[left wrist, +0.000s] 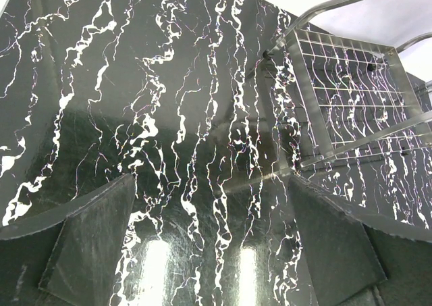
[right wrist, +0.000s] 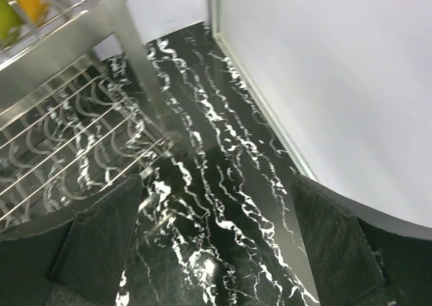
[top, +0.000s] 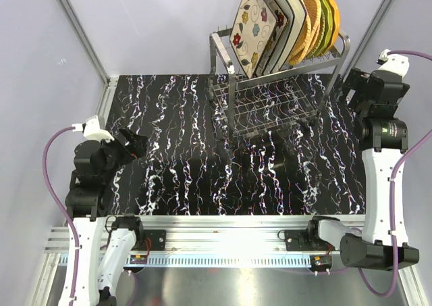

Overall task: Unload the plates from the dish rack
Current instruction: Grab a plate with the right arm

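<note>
Well left of the rack (top: 277,90), the left gripper (top: 137,144) gapes wide, empty. The plates (top: 283,22) stand on edge in its top tier, faces leftward, the row running left to right; unloading looks unstarted. Just right of the rack, the right gripper (top: 351,86), equally wide and empty, probably must pinch a rim and lift straight up.

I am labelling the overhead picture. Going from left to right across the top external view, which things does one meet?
left tool → flower-patterned square plate → plain cream square plates → woven orange-tan plates → green plate → orange-yellow plate → right tool. The dish rack spans all the plates, so I omit it.
</note>
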{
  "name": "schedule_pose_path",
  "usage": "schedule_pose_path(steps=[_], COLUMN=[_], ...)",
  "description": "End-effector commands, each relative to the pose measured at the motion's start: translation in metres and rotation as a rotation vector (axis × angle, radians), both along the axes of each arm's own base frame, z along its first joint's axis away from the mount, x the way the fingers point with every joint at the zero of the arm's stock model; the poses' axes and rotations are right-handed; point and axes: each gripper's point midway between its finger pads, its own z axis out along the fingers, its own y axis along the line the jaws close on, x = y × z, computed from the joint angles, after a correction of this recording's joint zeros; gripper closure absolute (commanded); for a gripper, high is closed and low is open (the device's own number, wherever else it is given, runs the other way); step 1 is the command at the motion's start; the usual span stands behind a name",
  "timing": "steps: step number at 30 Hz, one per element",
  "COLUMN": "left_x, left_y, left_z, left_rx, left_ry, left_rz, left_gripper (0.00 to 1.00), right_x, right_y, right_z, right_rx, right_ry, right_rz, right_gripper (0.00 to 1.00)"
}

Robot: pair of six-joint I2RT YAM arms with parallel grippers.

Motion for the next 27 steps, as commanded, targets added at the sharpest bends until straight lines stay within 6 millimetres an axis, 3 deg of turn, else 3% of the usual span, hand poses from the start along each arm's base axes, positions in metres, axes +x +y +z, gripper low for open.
schedule_pose_path(steps=[1, 2, 4, 5, 7, 12, 18, 22, 27], left_x=[-0.002, -0.003, -0.005, -0.005, -0.006, -0.011, -0.016, -0.021, -0.025], left_y=[-0.006, -0.005, -0.005, -0.005, -0.005, -0.006, -0.007, -0.008, -0.007], left_z=[0.030, 0.030, 0.035, 0.037, 0.040, 0.046, 0.047, 0.048, 0.049], left_rx=[-0.013, -0.012, -0.014, -0.013, -0.016, -0.030, -0.033, -0.042, -0.043], left_ry=[-0.089, -0.089, -0.100, -0.104, -0.107, -0.127, -0.127, -0.129, -0.137], left_rz=[-0.026, -0.025, -0.024, -0.024, -0.022, -0.023, -0.022, -0.025, -0.021], left_gripper=[0.01, 0.01, 0.01, 0.01, 0.01, 0.01, 0.01, 0.01, 0.01], right_x=[-0.008, -0.010, -0.016, -0.028, -0.041, -0.055, -0.093, -0.086, -0.065], right_y=[0.021, 0.044, 0.071, 0.105, 0.129, 0.150, 0.195, 0.203, 0.204], right_z=[0.028, 0.037, 0.038, 0.043, 0.043, 0.048, 0.073, 0.094, 0.096], right_rx=[0.022, 0.029, -0.038, -0.042, -0.112, -0.102, -0.058, 0.042, 0.160], right_ry=[-0.084, -0.115, -0.108, -0.135, -0.137, -0.128, -0.241, -0.288, -0.245], right_rz=[0.117, 0.259, 0.458, 0.660, 0.842, 0.984, 1.261, 1.276, 1.261], right_gripper=[0.00, 0.00, 0.00, 0.00, 0.00, 0.00, 0.00, 0.00, 0.00])
